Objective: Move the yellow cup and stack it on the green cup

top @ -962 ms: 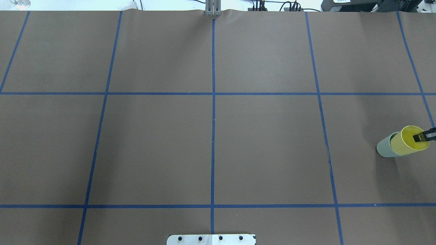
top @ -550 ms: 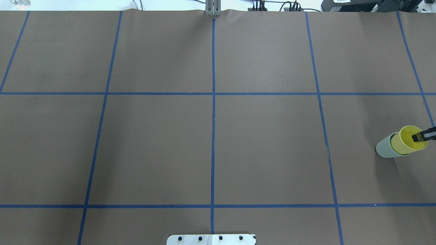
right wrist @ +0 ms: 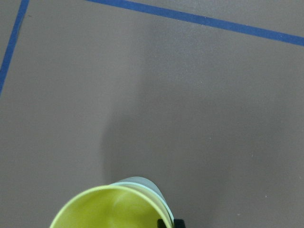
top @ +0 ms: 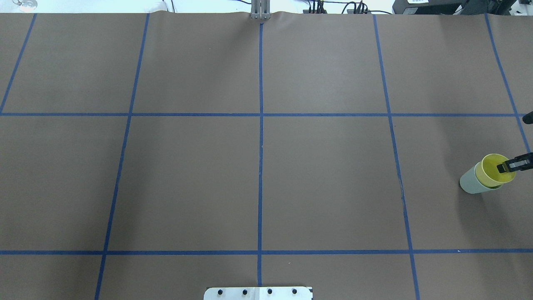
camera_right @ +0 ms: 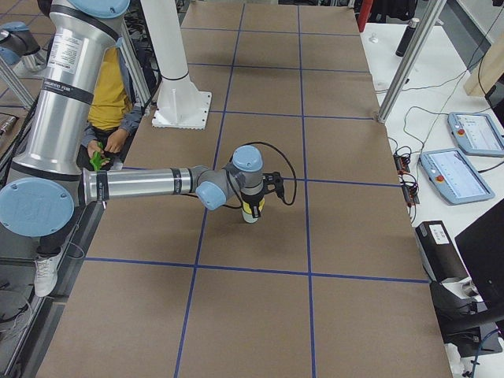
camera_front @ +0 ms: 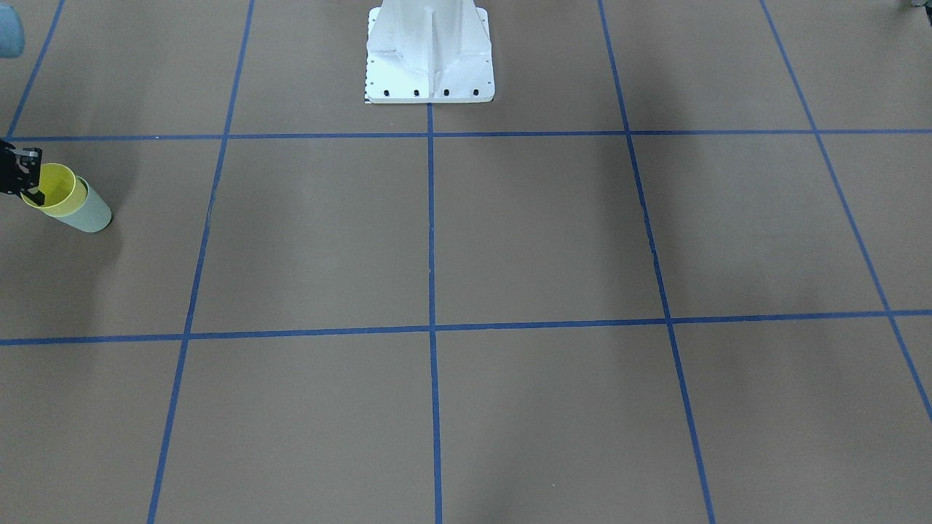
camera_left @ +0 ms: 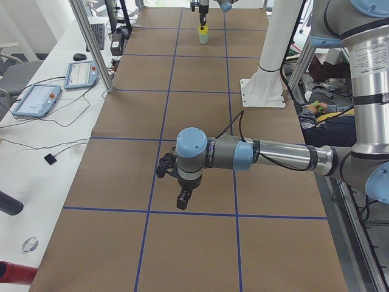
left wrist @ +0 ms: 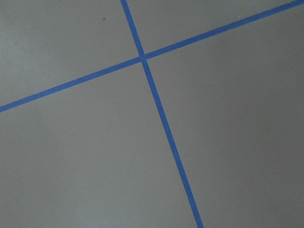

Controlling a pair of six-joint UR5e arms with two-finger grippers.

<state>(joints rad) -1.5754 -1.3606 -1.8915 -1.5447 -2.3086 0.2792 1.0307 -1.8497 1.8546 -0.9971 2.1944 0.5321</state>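
Observation:
The yellow cup [top: 491,175] sits nested inside the green cup [top: 468,184] at the table's right edge. Both stand upright. My right gripper [top: 511,166] comes in from the right, shut on the yellow cup's rim with one finger inside the cup. The front-facing view shows the yellow cup [camera_front: 54,191], the green cup [camera_front: 91,212] and the right gripper [camera_front: 29,182] at its left edge. In the right wrist view the yellow cup [right wrist: 109,209] fills the bottom, with the green cup [right wrist: 142,183] showing behind it. My left gripper [camera_left: 182,198] hovers over bare table; I cannot tell its state.
The white robot base [camera_front: 429,51] stands at the middle of the robot's side. A seated person [camera_left: 328,115] is behind the robot. Tablets [camera_right: 472,134] and cables lie on a bench along the table's far side. Blue tape lines grid the brown table [top: 325,179].
The yellow cup has gone lower into the green cup, with my right gripper still on its rim. The pair now reads shorter and more upright.

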